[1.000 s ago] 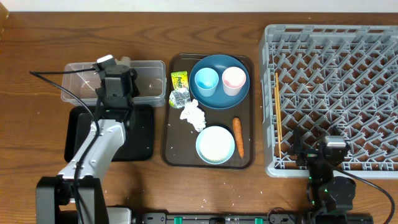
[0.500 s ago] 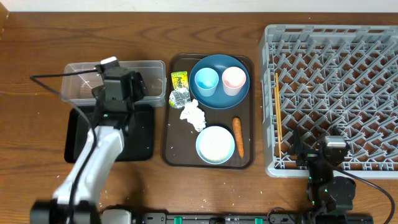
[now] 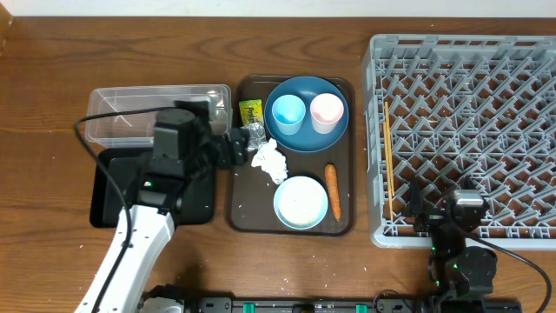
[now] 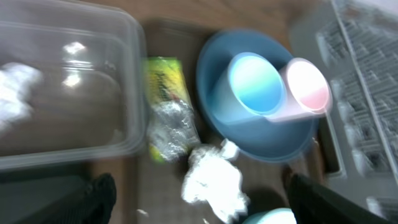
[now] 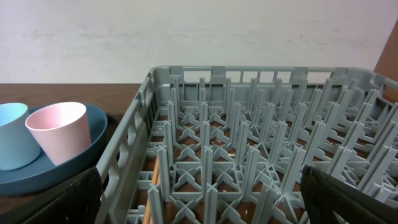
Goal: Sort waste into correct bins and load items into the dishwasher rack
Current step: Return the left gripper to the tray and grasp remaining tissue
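Note:
My left gripper (image 3: 236,146) hangs open over the left edge of the brown serving tray (image 3: 347,222). In the left wrist view the crumpled white tissue (image 4: 211,180) lies between and below its spread fingers (image 4: 99,196), and nothing is held. Beside the tissue are a yellow-green wrapper (image 3: 250,110) and a silvery wrapper (image 3: 254,133). The dark-blue dish (image 3: 306,139) holds a light-blue cup (image 3: 287,113) and a pinkish cup (image 3: 327,111). A pale-blue bowl (image 3: 301,202) and a carrot (image 3: 333,191) lie nearer the front. My right gripper (image 3: 458,213) is open at the grey rack's (image 3: 460,130) front edge.
The clear tub (image 3: 117,109) stands left of the serving tray, with a white crumpled piece (image 4: 15,99) inside. The black tray (image 3: 109,191) lies in front of it, partly under my left arm. A thin wooden stick (image 3: 388,156) lies along the rack's left side.
My left gripper has swung right from above the clear tub to the serving tray's left edge, and its fingers have spread. The right arm has not moved.

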`<act>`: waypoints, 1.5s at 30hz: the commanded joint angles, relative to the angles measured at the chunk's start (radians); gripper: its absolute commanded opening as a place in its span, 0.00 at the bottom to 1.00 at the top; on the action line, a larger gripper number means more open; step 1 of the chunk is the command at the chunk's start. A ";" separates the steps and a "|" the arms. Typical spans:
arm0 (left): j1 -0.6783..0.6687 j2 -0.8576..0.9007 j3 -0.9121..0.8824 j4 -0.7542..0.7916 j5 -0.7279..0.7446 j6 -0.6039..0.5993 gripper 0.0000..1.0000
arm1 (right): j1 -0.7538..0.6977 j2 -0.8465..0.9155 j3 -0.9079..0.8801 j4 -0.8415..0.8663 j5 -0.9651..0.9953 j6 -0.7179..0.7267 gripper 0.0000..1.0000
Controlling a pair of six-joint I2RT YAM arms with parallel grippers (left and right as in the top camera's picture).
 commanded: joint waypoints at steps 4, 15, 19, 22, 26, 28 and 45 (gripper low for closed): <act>-0.051 0.039 0.001 0.009 0.081 0.004 0.67 | 0.004 -0.005 -0.002 -0.004 0.010 0.014 0.99; -0.138 0.196 0.000 0.026 0.066 0.004 0.63 | 0.004 -0.005 -0.002 -0.004 0.010 0.014 0.99; -0.158 0.262 0.000 0.067 0.028 0.005 0.61 | 0.004 -0.005 -0.002 -0.004 0.010 0.014 0.99; -0.165 0.304 0.000 0.103 -0.006 0.004 0.59 | 0.004 -0.005 -0.002 -0.004 0.010 0.014 0.99; -0.165 0.338 0.000 0.142 -0.013 0.004 0.59 | 0.004 -0.005 -0.002 -0.004 0.010 0.014 0.99; -0.165 0.344 0.000 0.148 -0.035 0.004 0.59 | 0.004 -0.005 -0.002 -0.004 0.010 0.014 0.99; -0.217 0.395 0.000 0.167 -0.153 0.004 0.57 | 0.004 -0.005 -0.002 -0.004 0.010 0.014 0.99</act>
